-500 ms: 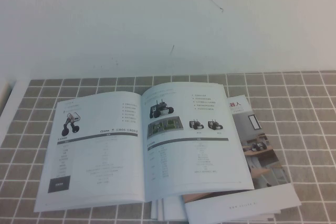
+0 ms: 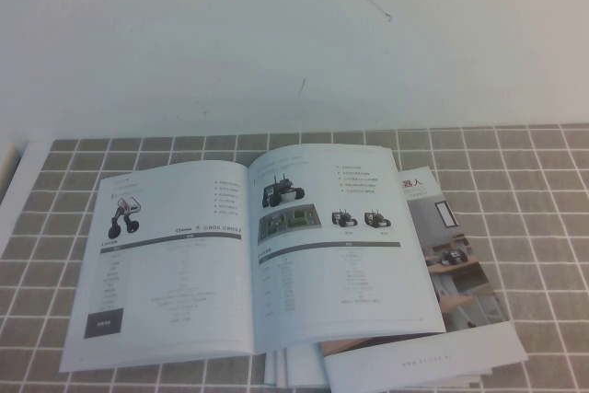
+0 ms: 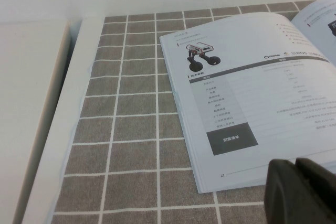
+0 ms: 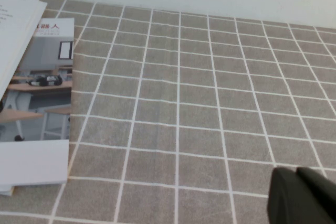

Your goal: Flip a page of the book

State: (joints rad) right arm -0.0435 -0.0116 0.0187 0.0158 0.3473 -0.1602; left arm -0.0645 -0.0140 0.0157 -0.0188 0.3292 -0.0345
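The book [image 2: 248, 260] lies open and flat on the grey checked cloth [image 2: 515, 227] in the high view. Its right-hand page [image 2: 345, 255] shows black wheeled-robot photos over a spec table; its left-hand page [image 3: 247, 93] shows a two-wheeled robot and a table. Neither gripper appears in the high view. My left gripper [image 3: 300, 190] is shut and empty, held well above the table, short of the near edge of the book's left page. My right gripper [image 4: 303, 196] is shut and empty over bare cloth, to the right of the book.
A brochure with a brown room photo [image 2: 451, 264] sticks out from under the book's right side, also in the right wrist view [image 4: 39, 93]. Loose white sheets [image 2: 423, 361] lie under the book's front edge. A white wall [image 2: 276, 34] backs the table. White table edge [image 3: 58, 129] lies left.
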